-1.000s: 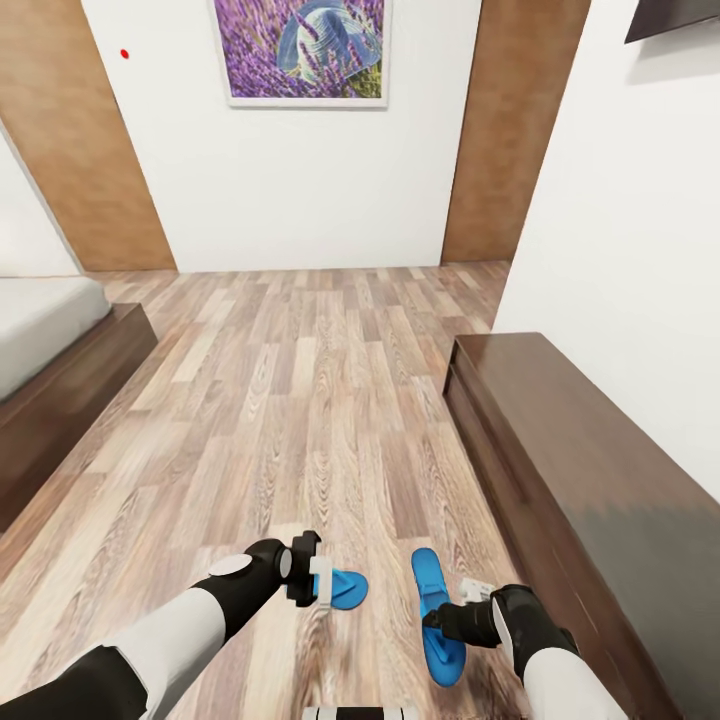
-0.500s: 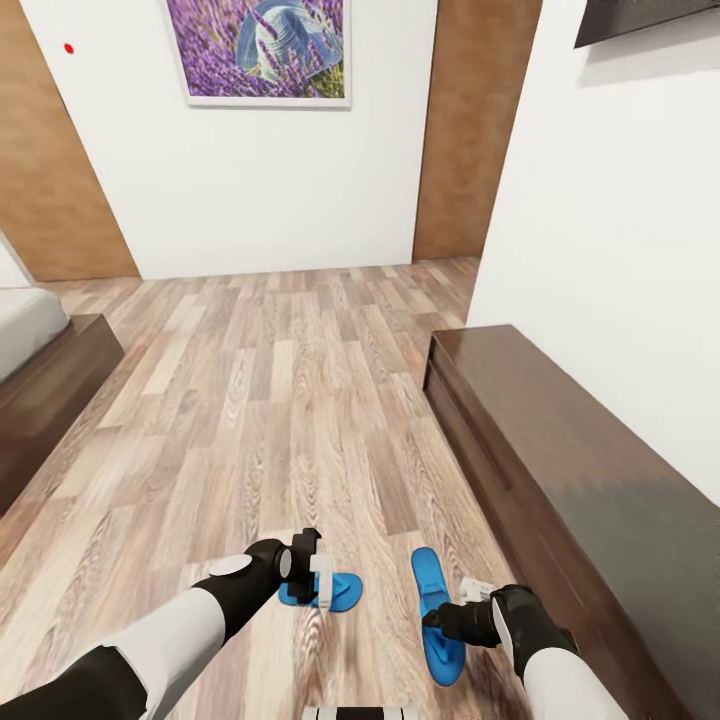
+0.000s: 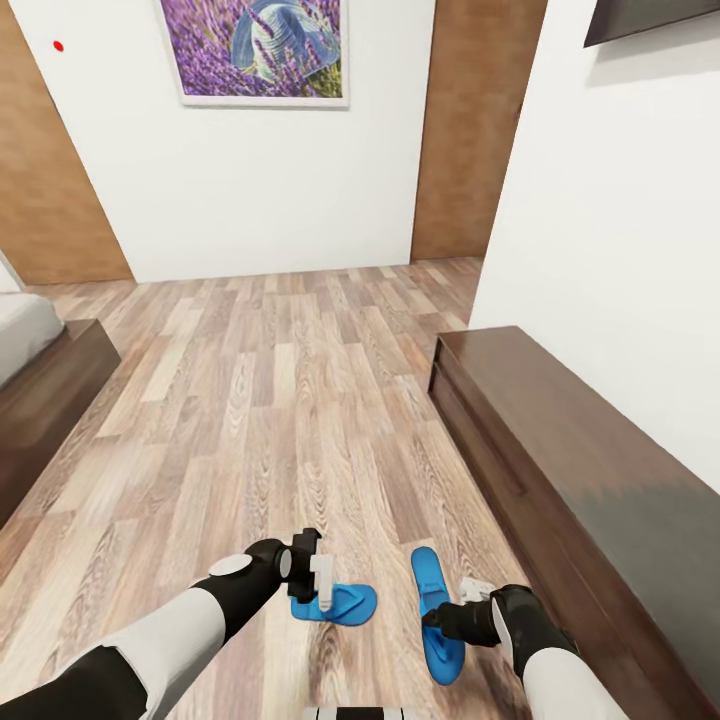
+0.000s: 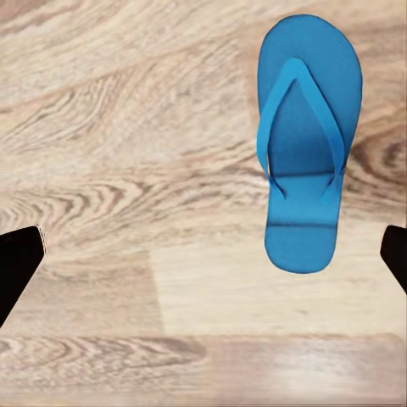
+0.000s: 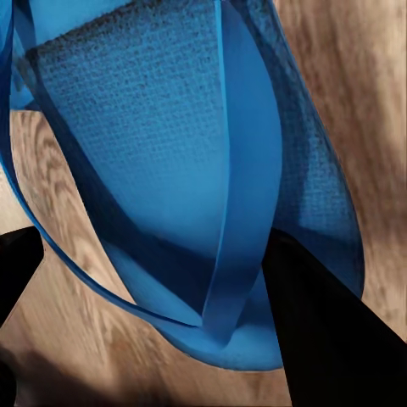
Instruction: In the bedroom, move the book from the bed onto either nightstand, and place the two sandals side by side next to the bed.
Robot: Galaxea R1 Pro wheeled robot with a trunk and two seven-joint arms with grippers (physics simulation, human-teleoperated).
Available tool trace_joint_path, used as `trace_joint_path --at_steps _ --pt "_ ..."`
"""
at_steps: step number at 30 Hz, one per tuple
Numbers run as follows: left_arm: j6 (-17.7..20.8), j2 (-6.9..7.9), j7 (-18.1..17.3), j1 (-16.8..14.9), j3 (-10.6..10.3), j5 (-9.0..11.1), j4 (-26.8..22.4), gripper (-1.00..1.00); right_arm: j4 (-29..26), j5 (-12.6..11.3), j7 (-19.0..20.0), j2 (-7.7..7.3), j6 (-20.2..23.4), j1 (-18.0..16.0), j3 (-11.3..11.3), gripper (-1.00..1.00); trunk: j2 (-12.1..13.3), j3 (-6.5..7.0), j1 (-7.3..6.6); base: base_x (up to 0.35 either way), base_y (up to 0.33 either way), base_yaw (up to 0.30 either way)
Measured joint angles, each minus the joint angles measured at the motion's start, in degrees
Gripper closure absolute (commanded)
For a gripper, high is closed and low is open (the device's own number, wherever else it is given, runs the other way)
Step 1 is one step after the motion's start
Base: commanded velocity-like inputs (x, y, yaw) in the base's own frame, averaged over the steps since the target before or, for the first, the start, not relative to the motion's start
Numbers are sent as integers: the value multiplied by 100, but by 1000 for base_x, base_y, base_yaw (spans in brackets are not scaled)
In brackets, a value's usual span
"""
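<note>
One bright blue sandal [image 3: 348, 604] lies flat on the wood floor, straps up, just below and right of my left gripper [image 3: 321, 584]. In the left wrist view that sandal [image 4: 303, 153] rests on the planks well beyond the open gripper [image 4: 208, 259], whose dark fingertips [image 4: 19, 259] stand wide apart. My right gripper [image 3: 452, 610] is shut on the second sandal [image 3: 436, 612], held low over the floor with its toe pointing toward me. Up close, its sole and strap [image 5: 212, 170] sit between the dark fingers [image 5: 326, 339]. A corner of the bed [image 3: 45, 400] shows at the left edge. The book and nightstand are out of view.
A long low dark-brown sideboard [image 3: 570, 460] runs along the white wall on my right, close to the right arm. Ahead, wood floor [image 3: 290, 380] stretches to a white wall with a lavender picture [image 3: 262, 50] between brown panels.
The view has swung right, so the bed slid toward the left edge. The sandal at my left gripper has come off it and now lies on the floor, slightly further right.
</note>
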Motion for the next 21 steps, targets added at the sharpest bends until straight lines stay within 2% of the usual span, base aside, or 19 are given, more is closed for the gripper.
trace_joint_path --at_steps 9,21 --pt "1 1 8 2 0 1 1 -100 -36 -5 15 -5 -222 0 7 100 0 0 0 130 36 -29" --pt "1 -6 9 0 -3 1 0 -100 -21 -171 14 -8 -431 1 37 100 0 0 0 131 2 -203"
